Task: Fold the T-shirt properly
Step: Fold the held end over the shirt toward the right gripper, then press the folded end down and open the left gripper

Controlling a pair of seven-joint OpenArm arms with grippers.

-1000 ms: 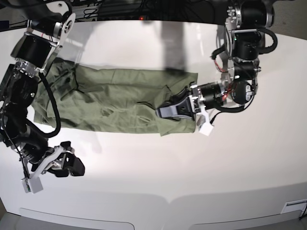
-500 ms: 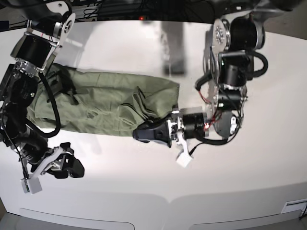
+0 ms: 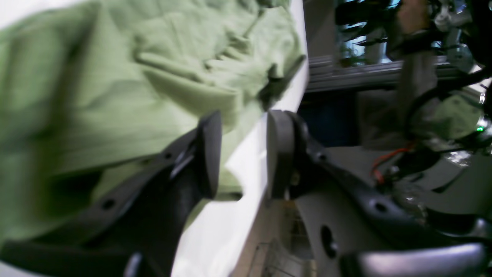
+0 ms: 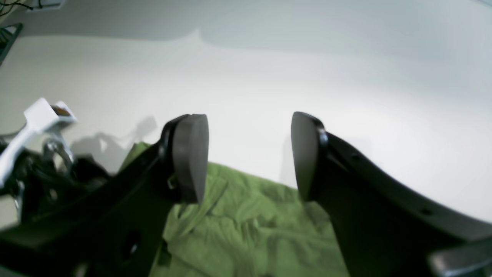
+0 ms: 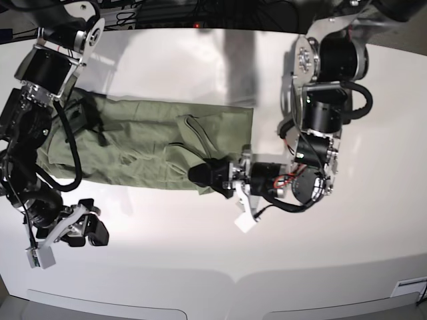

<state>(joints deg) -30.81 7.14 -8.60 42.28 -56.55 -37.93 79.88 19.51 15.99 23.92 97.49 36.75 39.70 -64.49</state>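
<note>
The sage-green T-shirt lies wrinkled in a long band across the white table, with a folded flap near its right end. My left gripper lies low at the shirt's lower right corner. In the left wrist view its jaws stand a little apart with white table between them, and the shirt lies under and beside one finger. My right gripper is open and empty above bare table, in front of the shirt's left end. In the right wrist view the shirt shows below the open fingers.
The left arm's body stands over the table right of the shirt. The right arm's links hang over the shirt's left end. A white tag hangs from the left wrist. The table's front edge is near.
The left gripper swept leftward along the shirt's lower edge, and the shirt's right end moved left with it, so the shirt is shorter. The right gripper shifted slightly left.
</note>
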